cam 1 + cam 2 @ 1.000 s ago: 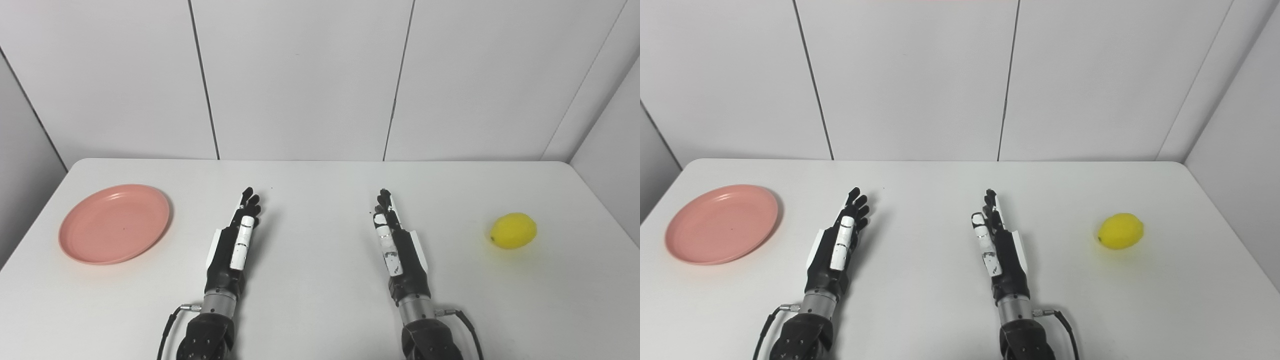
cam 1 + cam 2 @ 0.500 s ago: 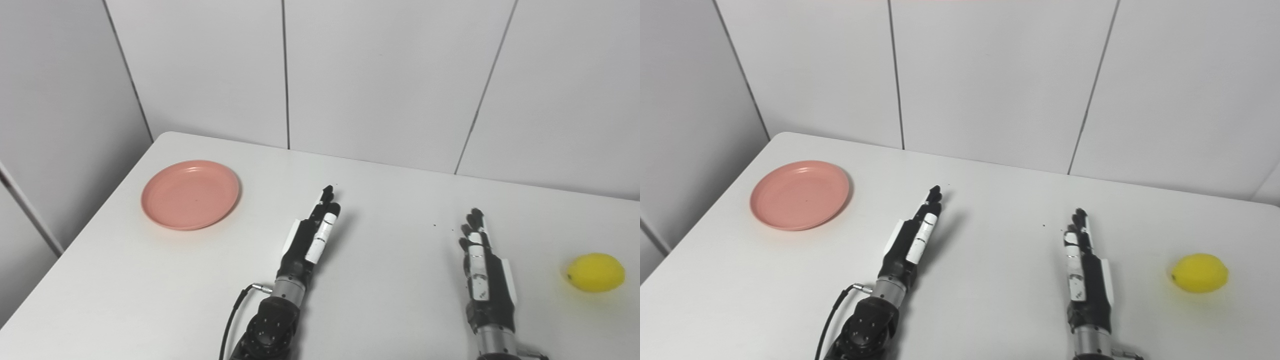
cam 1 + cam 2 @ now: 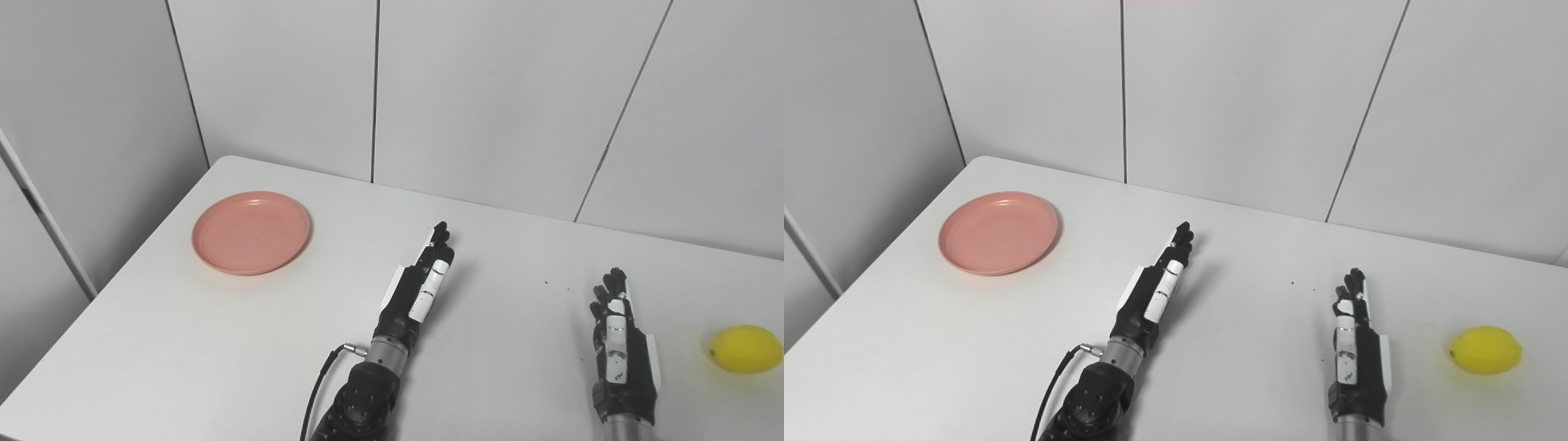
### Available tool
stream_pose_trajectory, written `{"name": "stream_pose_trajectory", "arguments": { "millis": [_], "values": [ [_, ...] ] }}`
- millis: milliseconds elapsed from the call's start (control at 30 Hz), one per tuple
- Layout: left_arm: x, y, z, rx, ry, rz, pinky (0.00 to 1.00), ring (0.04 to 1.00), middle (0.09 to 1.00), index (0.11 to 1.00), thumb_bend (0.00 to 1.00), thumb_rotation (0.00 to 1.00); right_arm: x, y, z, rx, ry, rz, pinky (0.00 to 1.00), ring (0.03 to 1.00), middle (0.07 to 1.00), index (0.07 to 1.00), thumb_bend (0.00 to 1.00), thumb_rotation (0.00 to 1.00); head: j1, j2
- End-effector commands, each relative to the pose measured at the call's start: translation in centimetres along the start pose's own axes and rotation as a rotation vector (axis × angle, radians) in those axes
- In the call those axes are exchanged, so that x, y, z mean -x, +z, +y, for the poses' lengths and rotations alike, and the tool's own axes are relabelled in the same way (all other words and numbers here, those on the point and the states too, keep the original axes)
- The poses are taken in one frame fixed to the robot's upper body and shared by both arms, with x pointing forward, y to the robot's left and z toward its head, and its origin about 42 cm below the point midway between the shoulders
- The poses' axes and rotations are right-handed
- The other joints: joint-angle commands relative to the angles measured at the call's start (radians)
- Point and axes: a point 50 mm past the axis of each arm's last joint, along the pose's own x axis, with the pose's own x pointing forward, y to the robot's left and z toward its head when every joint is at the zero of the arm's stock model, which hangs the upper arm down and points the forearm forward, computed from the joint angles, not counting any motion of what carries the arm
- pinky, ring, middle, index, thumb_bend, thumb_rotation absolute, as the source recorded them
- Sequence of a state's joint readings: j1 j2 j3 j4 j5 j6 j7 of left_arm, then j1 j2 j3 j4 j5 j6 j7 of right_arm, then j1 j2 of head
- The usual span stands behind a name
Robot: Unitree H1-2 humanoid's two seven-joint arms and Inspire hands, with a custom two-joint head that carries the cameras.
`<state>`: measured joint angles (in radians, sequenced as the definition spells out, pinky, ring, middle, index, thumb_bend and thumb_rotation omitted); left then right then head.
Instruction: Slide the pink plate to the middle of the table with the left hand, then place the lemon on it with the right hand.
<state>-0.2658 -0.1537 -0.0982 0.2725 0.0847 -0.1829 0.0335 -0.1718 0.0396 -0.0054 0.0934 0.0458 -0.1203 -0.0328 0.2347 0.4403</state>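
Left eye: my left hand (image 3: 419, 288) is held on edge above the white table (image 3: 184, 331), fingers straight, holding nothing, pink plate (image 3: 251, 232) well off to its left. Right eye: my right hand (image 3: 1356, 349) equally stretched out and empty, lemon (image 3: 1485, 350) near its right
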Motion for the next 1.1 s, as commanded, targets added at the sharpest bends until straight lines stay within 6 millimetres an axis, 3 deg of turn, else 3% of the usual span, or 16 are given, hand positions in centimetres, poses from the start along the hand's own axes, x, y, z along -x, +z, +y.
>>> {"name": "stream_pose_trajectory", "arguments": {
  "millis": [0,233,867,1067],
  "values": [
    [1.4,-2.0,0.5,0.005,0.036,0.041,0.98,0.977,0.978,0.973,0.55,1.0,-0.3,0.9,0.1,0.0,0.013,-0.073,1.0,0.994,0.998,0.991,0.72,0.97,-0.001,0.001],
    [1.1,-1.1,1.1,-0.024,0.152,-0.011,0.91,0.891,0.89,0.881,0.56,1.0,-0.4,0.8,0.3,-0.006,0.014,-0.078,1.0,0.996,1.0,0.992,0.72,0.97,0.001,-0.009],
    [-2.2,3.5,6.0,-0.056,0.229,-0.215,0.7,0.715,0.726,0.711,0.6,1.0,-0.4,0.6,0.7,-0.015,0.016,-0.084,1.0,1.0,1.0,0.989,0.71,0.95,0.015,-0.023],
    [-3.1,5.6,7.7,-0.056,0.289,-0.268,0.7,0.694,0.702,0.684,0.62,1.0,-0.3,0.6,0.6,-0.012,0.021,-0.09,1.0,1.0,1.0,0.988,0.72,0.96,0.024,-0.025]
  ]
}}
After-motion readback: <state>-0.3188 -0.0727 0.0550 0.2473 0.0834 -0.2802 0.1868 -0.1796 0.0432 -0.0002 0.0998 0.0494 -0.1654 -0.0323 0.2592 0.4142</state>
